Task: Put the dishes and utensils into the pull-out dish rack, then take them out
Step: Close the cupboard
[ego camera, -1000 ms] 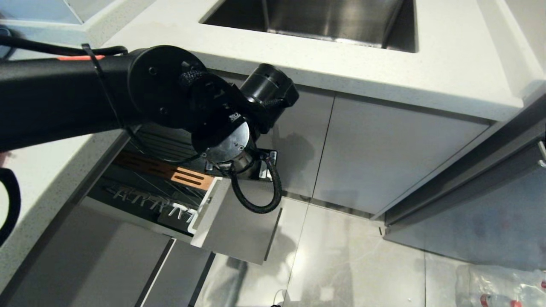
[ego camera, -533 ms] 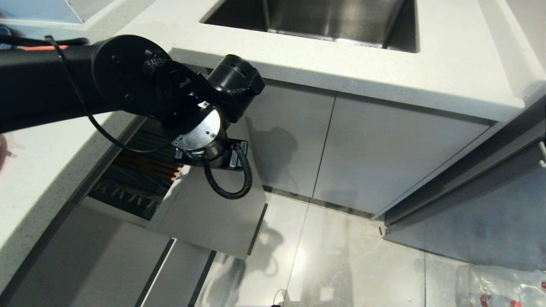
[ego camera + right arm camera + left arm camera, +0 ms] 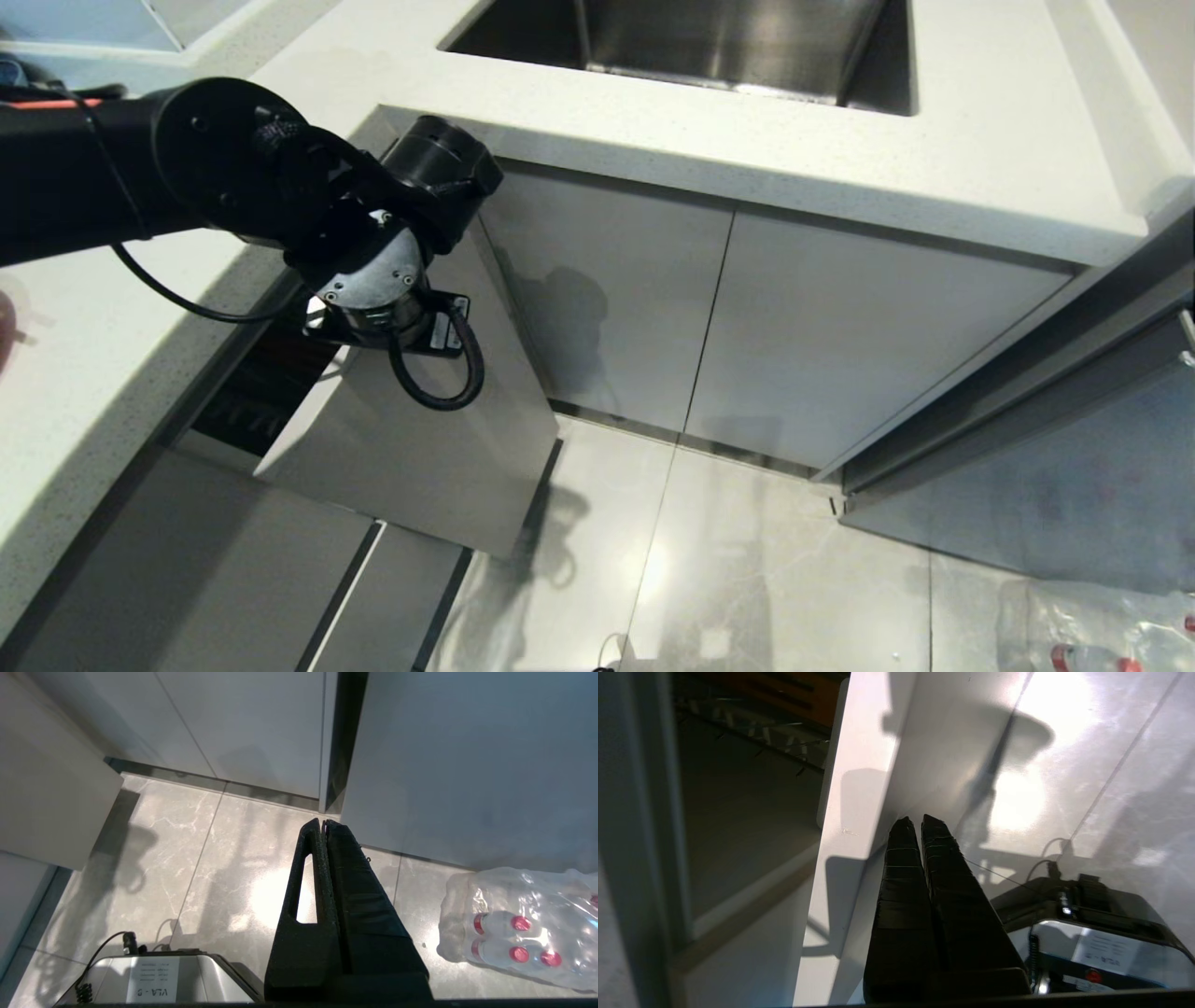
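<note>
My left tool (image 3: 917, 826) is shut tight, holding nothing, its tips against the pale front panel (image 3: 420, 448) of the pull-out dish rack (image 3: 247, 411). I think I'm pushing the rack closed; next, keep pushing straight. My right tool (image 3: 323, 828) hangs shut over the floor (image 3: 747, 560). Farther off are the white surface (image 3: 794, 149) and sink (image 3: 709, 47).

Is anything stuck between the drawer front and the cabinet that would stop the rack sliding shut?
Nothing visible blocks it. The left gripper, shut, rests against the pale-grey front panel of the pull-out dish rack; the remaining gap shows only dark wire rack.
</note>
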Controlling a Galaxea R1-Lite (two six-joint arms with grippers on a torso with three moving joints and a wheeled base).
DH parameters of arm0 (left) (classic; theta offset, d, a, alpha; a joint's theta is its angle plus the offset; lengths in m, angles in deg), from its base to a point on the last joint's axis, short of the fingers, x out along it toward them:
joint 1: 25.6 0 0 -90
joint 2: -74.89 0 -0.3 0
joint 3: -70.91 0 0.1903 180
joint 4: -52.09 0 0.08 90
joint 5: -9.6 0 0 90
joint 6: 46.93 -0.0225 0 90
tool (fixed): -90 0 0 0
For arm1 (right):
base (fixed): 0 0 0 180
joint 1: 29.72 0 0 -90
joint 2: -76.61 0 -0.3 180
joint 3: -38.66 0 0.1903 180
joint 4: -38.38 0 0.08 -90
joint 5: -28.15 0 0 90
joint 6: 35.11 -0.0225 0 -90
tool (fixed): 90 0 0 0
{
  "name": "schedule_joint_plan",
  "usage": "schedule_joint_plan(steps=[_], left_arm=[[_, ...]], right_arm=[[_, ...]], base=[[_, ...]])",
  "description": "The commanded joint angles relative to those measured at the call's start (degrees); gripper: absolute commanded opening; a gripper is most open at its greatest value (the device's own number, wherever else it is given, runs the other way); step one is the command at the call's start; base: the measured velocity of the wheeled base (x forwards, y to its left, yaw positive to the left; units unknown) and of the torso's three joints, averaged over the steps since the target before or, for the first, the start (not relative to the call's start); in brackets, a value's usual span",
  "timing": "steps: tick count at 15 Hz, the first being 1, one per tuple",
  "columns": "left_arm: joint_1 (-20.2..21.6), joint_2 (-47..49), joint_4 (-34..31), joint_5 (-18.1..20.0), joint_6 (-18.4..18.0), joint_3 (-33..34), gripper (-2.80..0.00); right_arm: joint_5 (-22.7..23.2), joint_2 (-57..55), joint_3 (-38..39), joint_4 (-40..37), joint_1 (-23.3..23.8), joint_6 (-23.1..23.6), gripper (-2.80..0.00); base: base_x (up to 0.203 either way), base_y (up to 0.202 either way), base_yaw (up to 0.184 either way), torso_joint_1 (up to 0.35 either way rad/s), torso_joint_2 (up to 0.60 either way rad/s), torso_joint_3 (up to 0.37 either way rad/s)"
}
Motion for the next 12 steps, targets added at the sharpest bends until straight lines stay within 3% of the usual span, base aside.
schedule_joint_plan(steps=[1, 12], left_arm=[[1.32, -0.12, -0.24, -0.35, -0.27, 0.14, -2.8], [3.59, -0.12, 0.03, -5.39, -0.93, 0.76, -2.8]], right_arm=[[-0.01, -0.05, 0.09, 0.0, 0.02, -0.02, -2.8], [-0.01, -0.05, 0.09, 0.0, 0.02, -0.02, -2.8]], base=[[0.0, 0.0, 0.0, 0.0, 0.0, 0.0], [0.0, 0.0, 0.0, 0.0, 0.0, 0.0]])
